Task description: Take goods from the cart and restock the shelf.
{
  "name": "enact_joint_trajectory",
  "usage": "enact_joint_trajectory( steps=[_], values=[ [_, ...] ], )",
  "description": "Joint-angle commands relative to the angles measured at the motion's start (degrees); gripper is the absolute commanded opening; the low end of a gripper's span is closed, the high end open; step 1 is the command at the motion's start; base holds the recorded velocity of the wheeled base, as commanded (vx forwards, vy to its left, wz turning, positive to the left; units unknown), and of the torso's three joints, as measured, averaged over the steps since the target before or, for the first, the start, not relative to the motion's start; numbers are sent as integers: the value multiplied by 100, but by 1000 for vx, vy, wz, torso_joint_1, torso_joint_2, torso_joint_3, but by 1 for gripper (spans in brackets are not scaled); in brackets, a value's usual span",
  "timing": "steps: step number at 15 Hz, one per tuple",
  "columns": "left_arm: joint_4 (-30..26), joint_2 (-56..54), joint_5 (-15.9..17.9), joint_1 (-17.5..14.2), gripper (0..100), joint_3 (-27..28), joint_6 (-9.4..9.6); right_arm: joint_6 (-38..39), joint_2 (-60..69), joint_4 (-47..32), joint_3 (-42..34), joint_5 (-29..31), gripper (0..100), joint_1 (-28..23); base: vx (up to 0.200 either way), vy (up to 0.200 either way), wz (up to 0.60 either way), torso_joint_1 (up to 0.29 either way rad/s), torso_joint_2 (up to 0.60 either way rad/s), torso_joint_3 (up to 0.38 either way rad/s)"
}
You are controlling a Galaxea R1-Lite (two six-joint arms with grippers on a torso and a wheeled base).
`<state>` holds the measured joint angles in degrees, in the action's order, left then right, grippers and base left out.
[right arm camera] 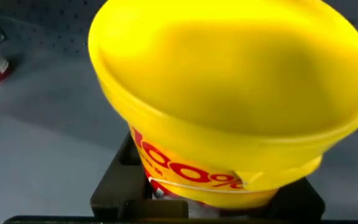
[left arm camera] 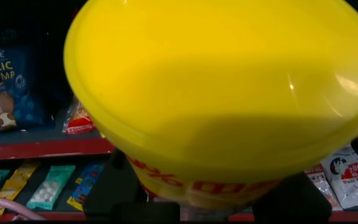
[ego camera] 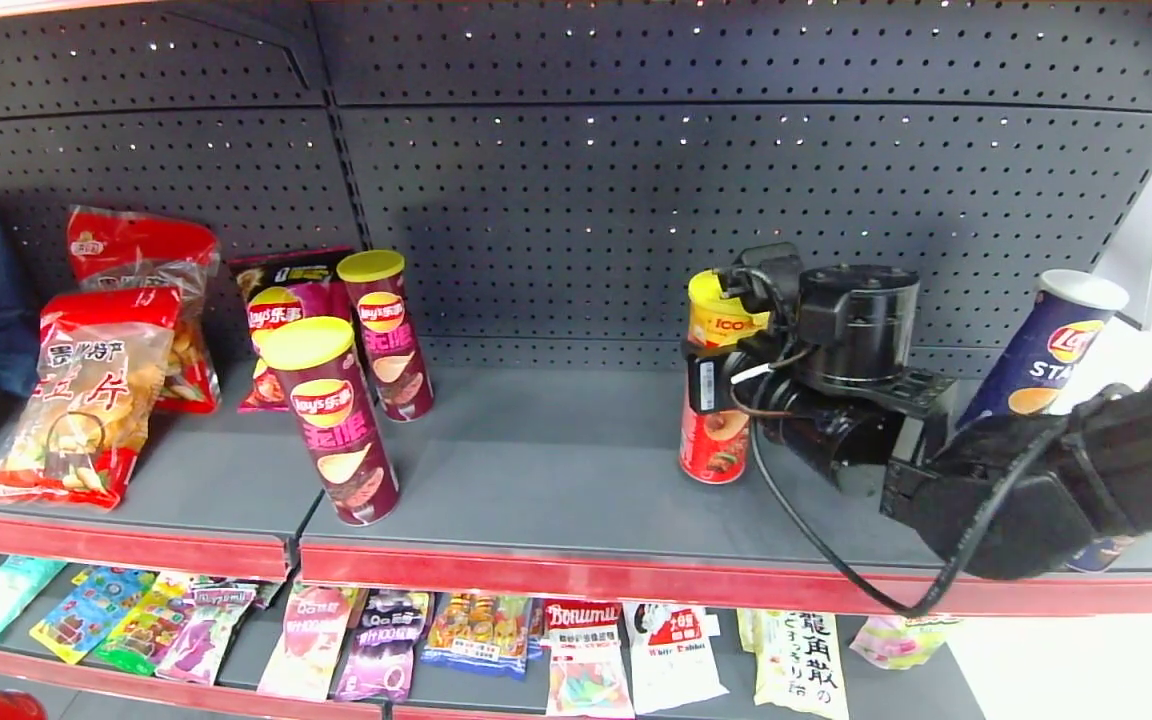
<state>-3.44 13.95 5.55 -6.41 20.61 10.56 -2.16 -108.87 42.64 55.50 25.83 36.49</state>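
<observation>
Shelf [ego camera: 536, 480], right of centre in the head view: the right hand [ego camera: 731, 385] is clamped round an upright red chip can [ego camera: 714, 450] with a yellow lid. The left hand [left arm camera: 201, 202] seems to grip another yellow-lidded can [left arm camera: 222, 81], its dark fingers [left arm camera: 114, 186] flanking the can's body.

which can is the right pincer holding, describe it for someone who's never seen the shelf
On the upper shelf, right of middle, the right pincer grips a can. Its body is red under a yellow lid. The maroon cans stand to its left, the blue can to its right.
</observation>
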Motion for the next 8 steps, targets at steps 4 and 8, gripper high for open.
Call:
enact_joint_trajectory(
  steps=[4, 8],
  values=[
    [1, 91, -10, 0, 0, 74, 8, 488, 472, 306, -602, 484, 0, 386, 0, 0, 0, 0, 0, 0],
    [1, 73, -27, 0, 0, 74, 17, 453, 261, 658, -910, 616, 0, 517, 0, 0, 0, 0, 0, 0]
  ],
)
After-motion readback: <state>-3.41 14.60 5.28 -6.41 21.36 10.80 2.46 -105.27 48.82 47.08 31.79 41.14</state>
